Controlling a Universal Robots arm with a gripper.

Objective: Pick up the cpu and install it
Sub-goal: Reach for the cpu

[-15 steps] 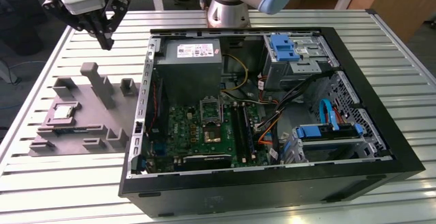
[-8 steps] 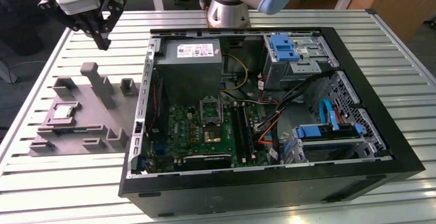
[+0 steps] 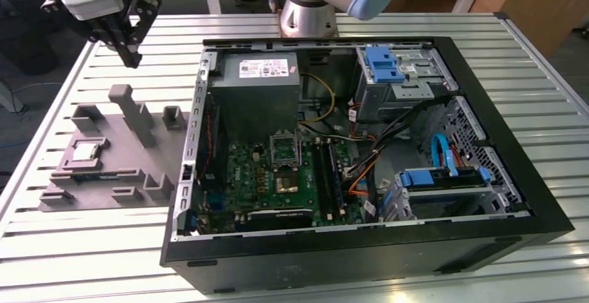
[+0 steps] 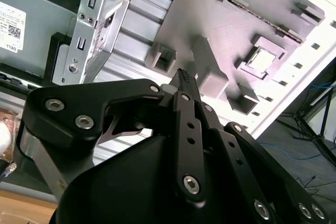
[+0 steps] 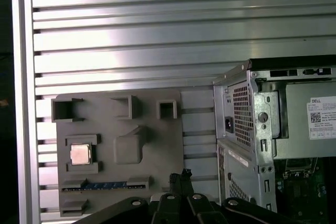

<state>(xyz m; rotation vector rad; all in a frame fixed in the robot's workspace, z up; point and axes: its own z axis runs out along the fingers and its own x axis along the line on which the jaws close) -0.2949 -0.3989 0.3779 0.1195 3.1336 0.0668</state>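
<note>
At the exterior view's left, the gripper (image 3: 132,59) hangs over the slatted table (image 3: 92,248), fingers pressed together, holding nothing. Nearby the cpu (image 3: 85,152) lies in a recess of the grey tray (image 3: 120,163). The open PC case (image 3: 368,255) stands rightward.

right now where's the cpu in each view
Exterior view: the cpu sits in a square pocket of the grey tray, on the exterior view's left of the PC case.
Second wrist view: same pocket, beyond the tray's tall post from the case.
First wrist view: same pocket, at the tray's end away from the case.
Shared landmark: the tall post.
</note>
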